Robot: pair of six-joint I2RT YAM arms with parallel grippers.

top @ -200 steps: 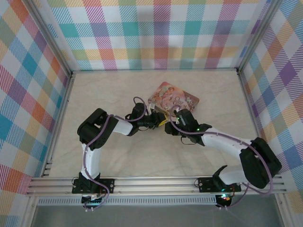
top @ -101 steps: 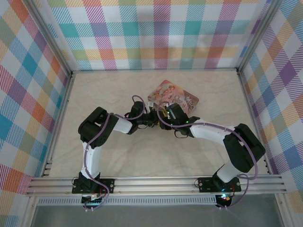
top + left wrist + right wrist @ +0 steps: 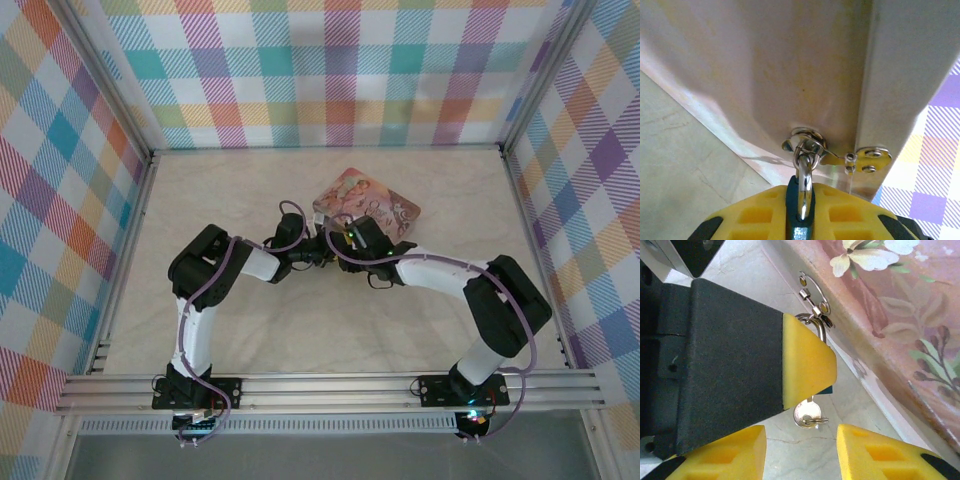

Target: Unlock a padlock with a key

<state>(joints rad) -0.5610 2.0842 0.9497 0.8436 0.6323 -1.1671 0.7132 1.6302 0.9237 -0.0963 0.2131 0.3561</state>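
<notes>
Left end effector (image 3: 800, 216) pinches the blue padlock (image 3: 803, 192) between its yellow fingers. We see the silvery shackle running up into the metal hasp (image 3: 810, 145) on the side of the pink floral tin (image 3: 368, 205). The right end effector (image 3: 801, 440) stands spread, one yellow finger on either side of the key (image 3: 807, 415) with a gap on each side. The key pokes out from under the left finger, beside a sliver of the padlock's blue body and close over the worktop (image 3: 300, 330).

Against the top view of a second ago, the right arm has folded. Its elbow has swung in to the left and towards the tin, and its end effector has slid left along the tin's near edge, up close to the left one. The left arm and the tin have hardly moved.

From the left wrist we get the shackle threaded through the hasp's ring, and the small riveted plate beside it. From the right wrist we get the key's round bow with its little ring, and the flowers on the tin's lid. From above, the two end effectors meet at the tin's near-left corner. The padlock and key are too small to make out there.
</notes>
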